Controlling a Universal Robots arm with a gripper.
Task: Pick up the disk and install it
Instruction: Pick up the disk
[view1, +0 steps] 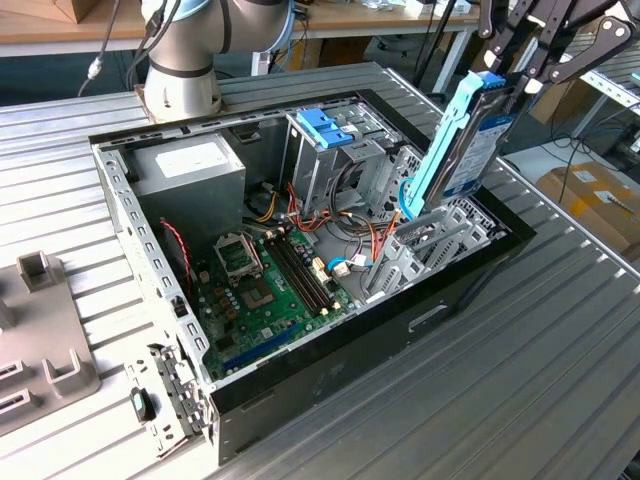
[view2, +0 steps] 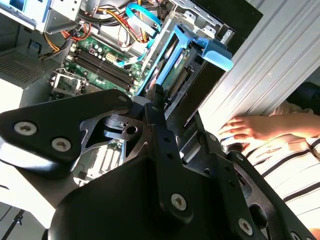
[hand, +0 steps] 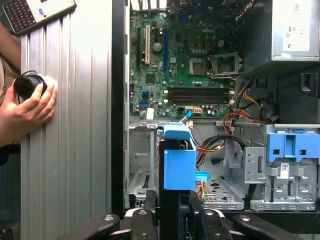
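- Grip state: my gripper (view1: 510, 78) is clenched on the disk (view1: 458, 150). The jaws clamp its upper end, by my judgement 1 on each broad face.
- Disk location: the disk hangs over the end of the computer case (view1: 470, 285) at the exterior view's right. Its lower end points down toward the case rim and the drive bay (view1: 440, 240).
- Long axis: it runs from my jaws down toward the bay, upright rather than tilted. The upper end appears toward the exterior view's right and the lower end toward its left.
- Position relative to the jaws: the disk extends straight away from them. In the first wrist view I see it end-on (hand: 179, 162), directly ahead between the jaws, with the bay beyond it.
- Rail orientation: 1 blue side rail (view1: 440, 150) faces the exterior view's left.
- Arm count: only 1 arm is on this rig, so no choice of nearer arm arises.
- Seating: I cannot tell whether the lower end touches the bay walls. I judge the install incomplete, since the disk stands above the rim.
- Neighbours: the metal cage (view1: 325, 130) with the blue top stands near the disk but apart from it. The motherboard (view1: 265, 285) lies farther toward the exterior view's left.
- Bystander: a person's hand (hand: 30, 107) rests on the table (hand: 75, 125) beside the case, well apart from the disk.
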